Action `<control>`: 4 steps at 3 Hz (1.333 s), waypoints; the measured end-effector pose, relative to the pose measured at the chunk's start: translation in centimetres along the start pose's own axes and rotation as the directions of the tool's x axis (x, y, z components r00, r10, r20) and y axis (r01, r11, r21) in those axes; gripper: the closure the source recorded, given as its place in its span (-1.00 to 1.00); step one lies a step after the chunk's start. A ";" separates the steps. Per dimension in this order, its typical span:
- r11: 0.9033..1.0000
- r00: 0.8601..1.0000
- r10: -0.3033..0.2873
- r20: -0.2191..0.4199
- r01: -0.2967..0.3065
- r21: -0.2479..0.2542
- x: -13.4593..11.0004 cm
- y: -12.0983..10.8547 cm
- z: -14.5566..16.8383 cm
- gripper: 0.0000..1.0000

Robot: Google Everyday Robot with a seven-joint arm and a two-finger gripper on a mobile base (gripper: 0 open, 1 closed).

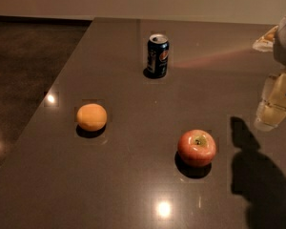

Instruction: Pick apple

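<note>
Apple (197, 147) well left of jaws

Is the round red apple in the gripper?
No, the glossy red apple sits on the dark table, apart from the gripper at the view's right edge.

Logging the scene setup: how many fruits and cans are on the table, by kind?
apple: 1
orange fruit: 1
soda can: 1
Total: 3
The gripper hangs at the right edge, apart from the apple.
</note>
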State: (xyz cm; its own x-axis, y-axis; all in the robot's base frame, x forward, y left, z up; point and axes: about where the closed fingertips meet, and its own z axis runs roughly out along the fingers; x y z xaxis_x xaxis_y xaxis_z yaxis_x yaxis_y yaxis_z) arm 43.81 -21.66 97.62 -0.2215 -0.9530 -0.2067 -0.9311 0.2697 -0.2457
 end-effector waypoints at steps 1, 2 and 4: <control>1.000 1.000 0.000 0.000 0.000 0.000 0.0 0.0 0.0 -1.00; 1.000 1.000 -0.018 0.026 0.018 0.000 -0.8 0.8 0.3 -1.00; 0.987 0.978 -0.121 0.171 0.137 -0.085 -4.4 4.8 3.7 -1.00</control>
State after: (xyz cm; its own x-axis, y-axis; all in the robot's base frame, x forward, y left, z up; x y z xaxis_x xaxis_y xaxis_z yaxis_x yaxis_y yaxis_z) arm 41.40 -15.67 93.88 -0.0543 -0.9409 -0.3343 -0.9740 0.1238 -0.1900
